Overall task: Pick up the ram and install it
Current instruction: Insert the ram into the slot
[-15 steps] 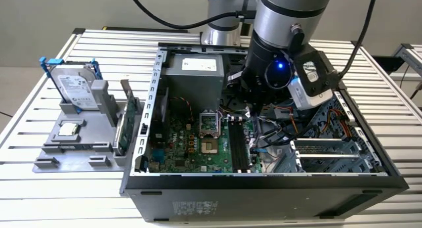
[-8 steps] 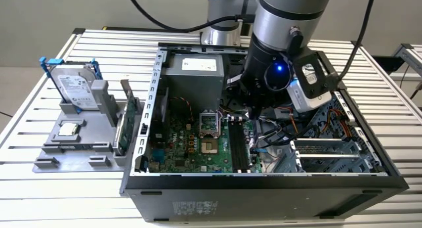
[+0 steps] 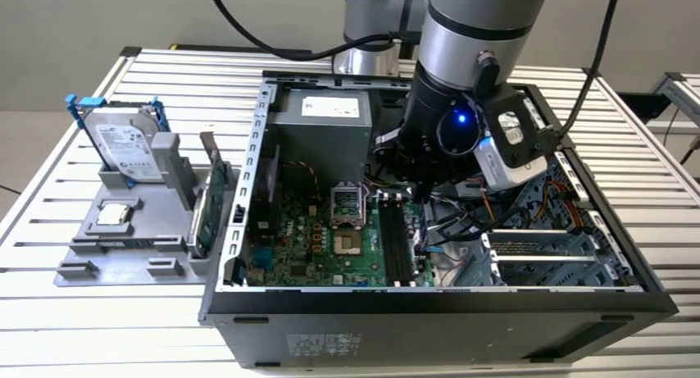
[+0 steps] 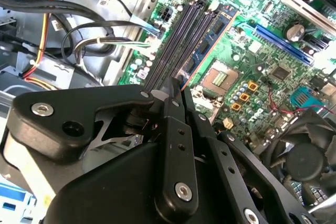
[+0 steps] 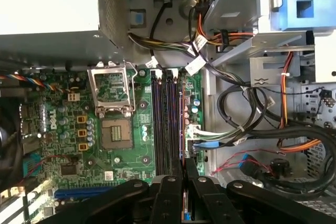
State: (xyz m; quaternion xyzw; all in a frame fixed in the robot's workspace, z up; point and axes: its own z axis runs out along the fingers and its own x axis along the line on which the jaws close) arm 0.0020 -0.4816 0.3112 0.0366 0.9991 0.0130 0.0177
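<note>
The gripper (image 5: 184, 167) hides the near ends of the memory slots (image 5: 167, 114) in the first wrist view.

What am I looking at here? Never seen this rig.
A robot arm reaches into an open PC case on a slatted table. The exterior view looks on from off the arm. Both wrist views ride the arm and look past its claw at the motherboard. The claw is shut on what looks like the ram, seen edge-on over the memory slots. On the exterior view's left, a grey tray holds a hard drive, a processor chip and a green expansion card.
</note>
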